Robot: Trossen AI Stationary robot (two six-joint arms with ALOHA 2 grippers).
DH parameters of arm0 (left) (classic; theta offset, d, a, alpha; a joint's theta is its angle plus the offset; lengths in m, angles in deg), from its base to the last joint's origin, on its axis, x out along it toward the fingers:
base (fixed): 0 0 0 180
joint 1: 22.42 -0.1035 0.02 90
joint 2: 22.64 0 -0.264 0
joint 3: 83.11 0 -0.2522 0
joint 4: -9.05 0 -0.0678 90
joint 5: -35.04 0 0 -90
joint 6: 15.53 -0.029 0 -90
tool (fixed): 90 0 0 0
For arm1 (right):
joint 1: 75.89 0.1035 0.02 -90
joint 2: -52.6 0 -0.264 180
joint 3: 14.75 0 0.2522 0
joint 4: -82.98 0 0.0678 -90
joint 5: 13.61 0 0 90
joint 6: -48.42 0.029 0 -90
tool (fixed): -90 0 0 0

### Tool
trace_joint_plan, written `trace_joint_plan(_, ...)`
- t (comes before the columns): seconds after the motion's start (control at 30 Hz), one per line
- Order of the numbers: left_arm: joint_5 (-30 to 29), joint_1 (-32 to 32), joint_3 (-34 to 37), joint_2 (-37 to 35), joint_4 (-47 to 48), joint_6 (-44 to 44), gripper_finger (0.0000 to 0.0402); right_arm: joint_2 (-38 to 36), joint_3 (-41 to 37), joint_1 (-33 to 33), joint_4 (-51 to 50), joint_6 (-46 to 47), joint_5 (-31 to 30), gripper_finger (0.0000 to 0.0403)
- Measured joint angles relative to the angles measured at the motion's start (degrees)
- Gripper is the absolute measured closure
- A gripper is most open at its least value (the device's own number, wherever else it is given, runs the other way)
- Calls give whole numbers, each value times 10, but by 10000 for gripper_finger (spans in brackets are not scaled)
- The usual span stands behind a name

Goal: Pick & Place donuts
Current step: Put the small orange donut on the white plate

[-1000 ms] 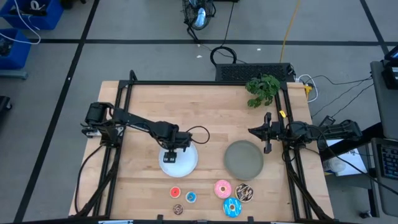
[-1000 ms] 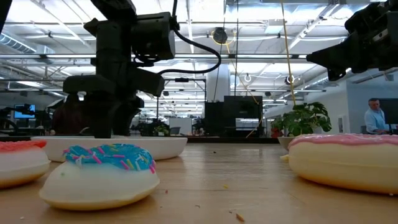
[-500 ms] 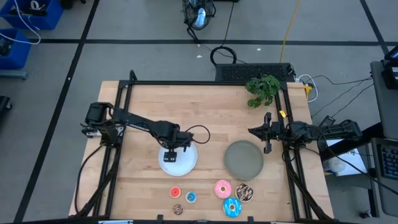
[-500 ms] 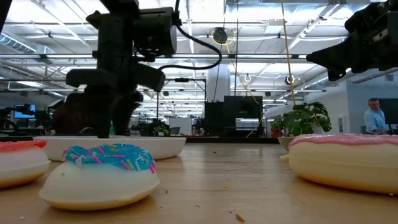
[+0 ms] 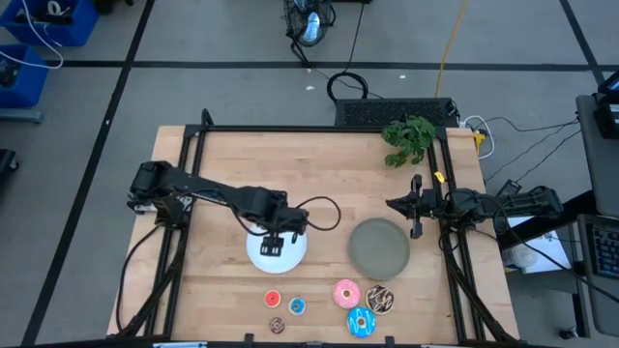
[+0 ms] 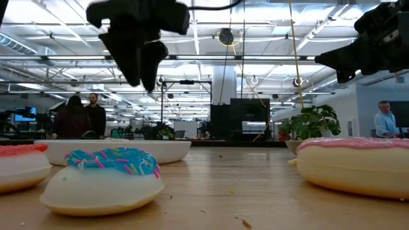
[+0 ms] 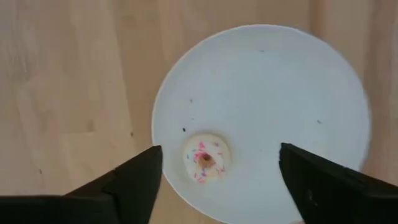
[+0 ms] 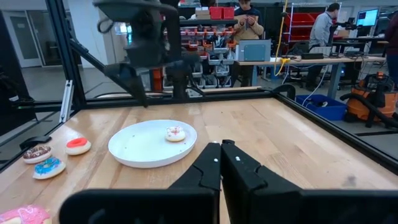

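A small whitish sprinkled donut (image 7: 206, 156) lies flat on the round white plate (image 5: 290, 259), and also shows in the right wrist view (image 8: 175, 133). My left gripper (image 7: 219, 152) hangs open above it, raised clear of the plate (image 6: 142, 64). Near the table's near edge lie the small red donut (image 5: 272, 299), blue donut (image 5: 297, 306) and brown donut (image 5: 277, 325). Beside them are the larger pink donut (image 5: 346, 292), sprinkled chocolate donut (image 5: 379, 300) and blue donut (image 5: 361, 322). My right gripper (image 8: 221, 149) waits shut at the table's right edge (image 5: 392, 203).
A round grey plate (image 5: 379, 247) sits right of the white plate. A green plant (image 5: 408, 138) stands at the far right corner. A black frame (image 5: 319, 130) borders the table. Bare wood lies across the far half. People show in the room beyond.
My left gripper has risen from just over the white plate to well above it, shifting slightly toward the table's right and far edges. The whitish donut stays lying on the plate.
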Motion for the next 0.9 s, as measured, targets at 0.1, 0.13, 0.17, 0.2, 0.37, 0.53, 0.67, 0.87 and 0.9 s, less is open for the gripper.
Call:
trace_joint_plan(0.1, -1, -4, -9, 0, 9, 0, 164, 0, 0, 0, 0, 0, 0, 403)
trace_joint_plan(0.13, -1, -6, -9, 0, 13, -1, 187, 0, 0, 0, 0, 0, 0, 403)
trace_joint_plan(0.17, 0, -8, -9, 0, 19, -3, 210, 0, 0, 0, 0, 0, 0, 403)
trace_joint_plan(0.2, -1, -9, -9, 0, 26, -5, 232, 0, 0, 0, 0, 0, 0, 403)
trace_joint_plan(0.37, -1, -18, -1, 0, 46, -36, 351, 0, 0, 0, 0, 0, 0, 403)
trace_joint_plan(0.53, 0, -19, -1, 0, 35, -42, 388, 0, 0, 0, 0, 0, 0, 403)
trace_joint_plan(0.67, 27, 3, -1, 0, 23, -30, 393, 0, 0, 0, 0, 0, 0, 403)
trace_joint_plan(0.87, 42, 64, -1, 0, 25, 11, 394, 0, 0, 0, 0, 0, 0, 403)
trace_joint_plan(0.9, 43, 74, -1, 0, 25, 20, 396, 0, 0, 0, 0, 0, 0, 403)
